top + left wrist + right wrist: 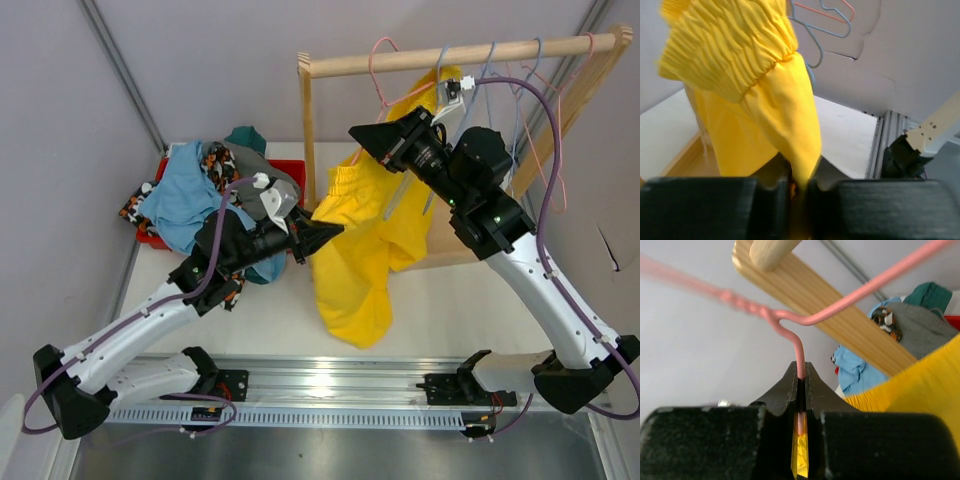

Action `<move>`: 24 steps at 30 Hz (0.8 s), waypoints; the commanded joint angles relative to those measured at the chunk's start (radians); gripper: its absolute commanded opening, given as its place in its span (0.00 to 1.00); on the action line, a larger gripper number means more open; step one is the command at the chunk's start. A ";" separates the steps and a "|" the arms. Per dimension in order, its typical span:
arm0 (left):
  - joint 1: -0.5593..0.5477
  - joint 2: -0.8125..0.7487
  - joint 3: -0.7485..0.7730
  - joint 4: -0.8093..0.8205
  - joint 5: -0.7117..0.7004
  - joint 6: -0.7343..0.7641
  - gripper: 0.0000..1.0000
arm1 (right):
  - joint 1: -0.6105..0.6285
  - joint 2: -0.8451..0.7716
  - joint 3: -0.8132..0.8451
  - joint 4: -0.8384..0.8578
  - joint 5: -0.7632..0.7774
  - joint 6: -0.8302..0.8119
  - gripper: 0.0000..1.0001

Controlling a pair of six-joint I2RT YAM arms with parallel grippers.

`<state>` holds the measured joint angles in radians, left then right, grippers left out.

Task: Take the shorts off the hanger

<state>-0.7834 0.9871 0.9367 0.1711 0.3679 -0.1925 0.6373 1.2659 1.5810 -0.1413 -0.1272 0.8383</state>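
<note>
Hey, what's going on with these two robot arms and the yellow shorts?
Both arms are working the yellow shorts off a pink hanger on the wooden rail. The right gripper has its jaws shut on the hanger's wire near the neck; the left gripper pinches the shorts' fabric lower down. The shorts are not yet off. Other shorts lie piled over a red bin at the left.

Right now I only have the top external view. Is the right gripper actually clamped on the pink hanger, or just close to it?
Observer: Clamped. The right wrist view shows the right gripper shut on the pink hanger, on the straight wire just below its twisted neck.
Operator: And the left one, is it on cloth?
Observer: Yes. The left wrist view shows the left gripper pinching a hanging fold of the yellow shorts, below the gathered waistband.
</note>
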 commanded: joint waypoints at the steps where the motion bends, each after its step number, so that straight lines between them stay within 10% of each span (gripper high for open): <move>1: -0.016 -0.007 0.037 0.084 -0.105 0.011 0.00 | 0.009 -0.054 -0.001 0.118 -0.022 0.013 0.00; 24: -0.355 -0.478 -0.311 -0.229 -0.517 -0.056 0.08 | -0.116 -0.040 0.063 0.117 -0.065 0.051 0.00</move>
<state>-1.1000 0.5690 0.6792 0.0818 -0.1509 -0.2089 0.6460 1.2625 1.5681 -0.2905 -0.3996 0.9127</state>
